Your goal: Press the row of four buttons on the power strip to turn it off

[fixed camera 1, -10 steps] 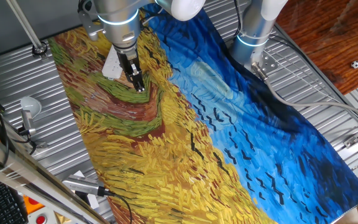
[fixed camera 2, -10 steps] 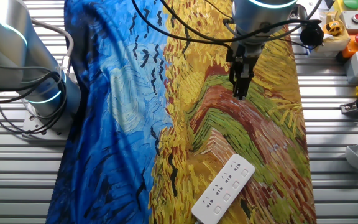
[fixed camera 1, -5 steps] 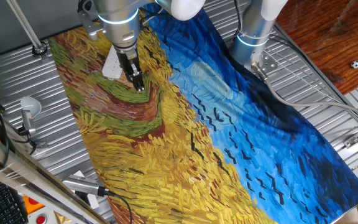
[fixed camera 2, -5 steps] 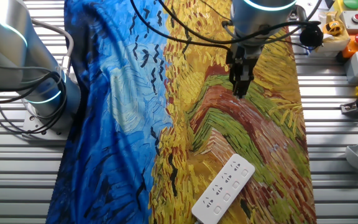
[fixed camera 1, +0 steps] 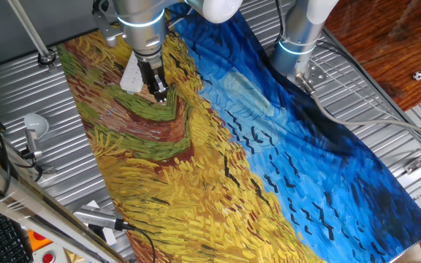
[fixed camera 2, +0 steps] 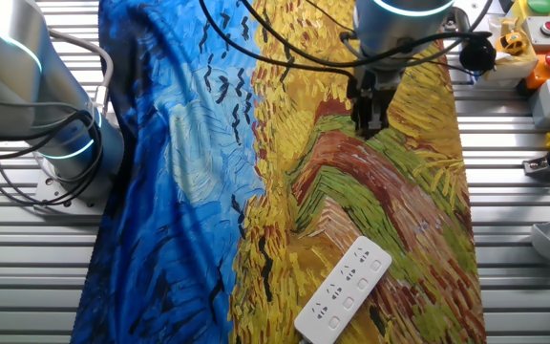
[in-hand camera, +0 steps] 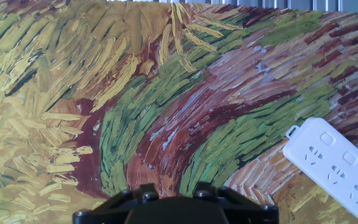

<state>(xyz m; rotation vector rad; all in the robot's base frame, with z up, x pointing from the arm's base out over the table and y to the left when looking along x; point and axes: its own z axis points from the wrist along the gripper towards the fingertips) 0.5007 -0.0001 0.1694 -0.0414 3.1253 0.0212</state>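
The power strip [fixed camera 2: 344, 289] is a flat white bar lying at a slant on the painted cloth, near its front edge in the other fixed view. One fixed view shows only a white corner of the power strip [fixed camera 1: 131, 76] beside the arm. In the hand view the power strip [in-hand camera: 337, 168] sits at the lower right, with square buttons [in-hand camera: 326, 138] beside its sockets. My gripper [fixed camera 2: 369, 126] hangs over the cloth well away from the strip, its dark fingers pointing down [fixed camera 1: 160, 94]. No view shows the fingertips clearly enough to judge a gap.
The painted cloth [fixed camera 1: 269, 168] covers the slatted metal table [fixed camera 1: 20, 95]. A second arm's base [fixed camera 2: 60, 115] stands at the left. A box of coloured buttons [fixed camera 2: 533, 38] lies at the far right. A white-and-grey gadget with a black cable [fixed camera 1: 97, 218] lies off the cloth.
The gripper has stayed at about the same height above the cloth. The power strip has not moved.
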